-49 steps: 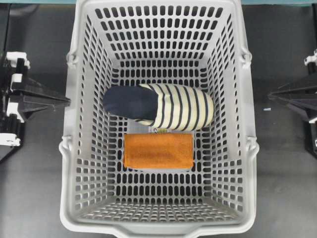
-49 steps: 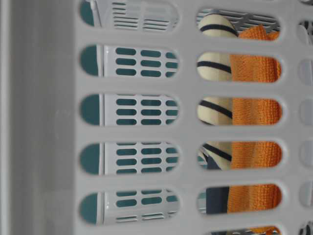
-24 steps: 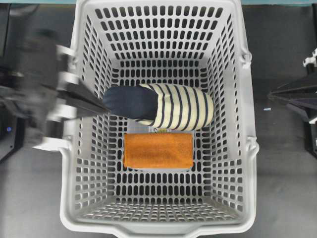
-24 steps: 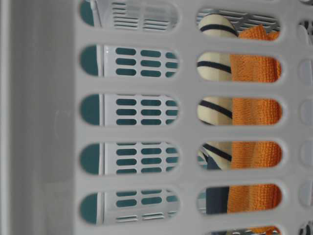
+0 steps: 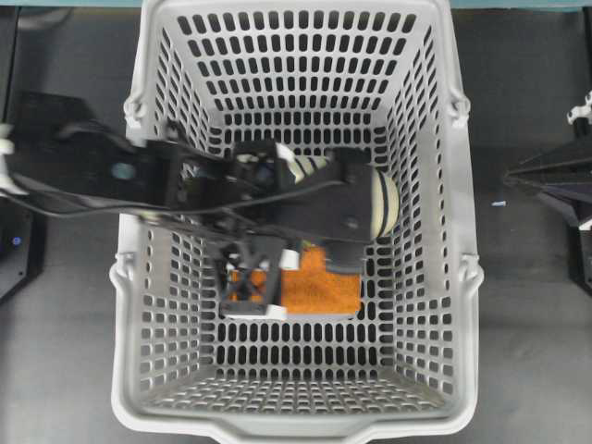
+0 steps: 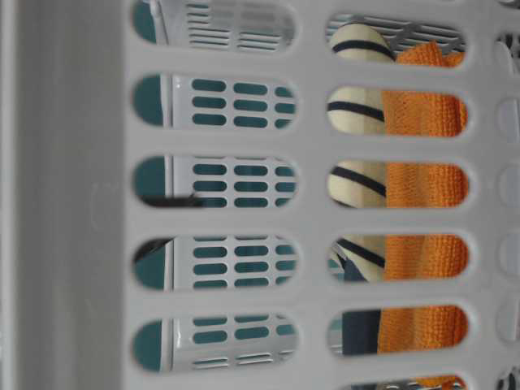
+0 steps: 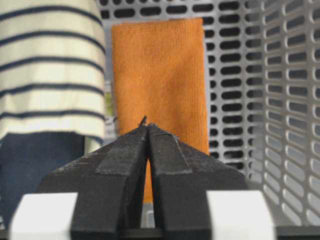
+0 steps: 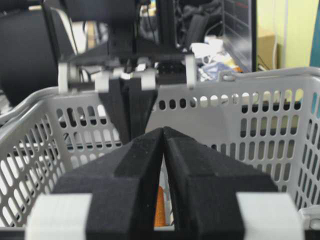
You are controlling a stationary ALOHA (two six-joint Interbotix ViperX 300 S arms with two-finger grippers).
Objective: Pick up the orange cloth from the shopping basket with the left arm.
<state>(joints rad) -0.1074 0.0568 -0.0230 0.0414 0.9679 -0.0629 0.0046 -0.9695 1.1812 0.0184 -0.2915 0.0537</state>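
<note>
The orange cloth [image 5: 324, 289] lies flat on the floor of the grey shopping basket [image 5: 128, 277], just in front of the striped slipper [image 5: 383, 205]. My left arm reaches over the basket's left rim and covers most of the slipper. My left gripper [image 5: 250, 285] hangs over the cloth's left end. In the left wrist view the cloth [image 7: 160, 70] lies ahead of the gripper [image 7: 148, 126], whose jaws are shut and empty, above the cloth. My right gripper [image 8: 163, 130] is shut and empty, outside the basket at the right [image 5: 507, 176].
The slipper [image 7: 50, 75] lies right beside the cloth, a narrow gap from its long edge. The slotted basket wall [image 7: 290, 100] stands close on the cloth's other side. The table-level view shows the cloth [image 6: 422, 183] and slipper [image 6: 353, 106] through the wall slots.
My left arm has swung from outside the basket's left side in over the rim, and now hangs over the slipper and the cloth's left end. The right arm, cloth and slipper have not moved.
</note>
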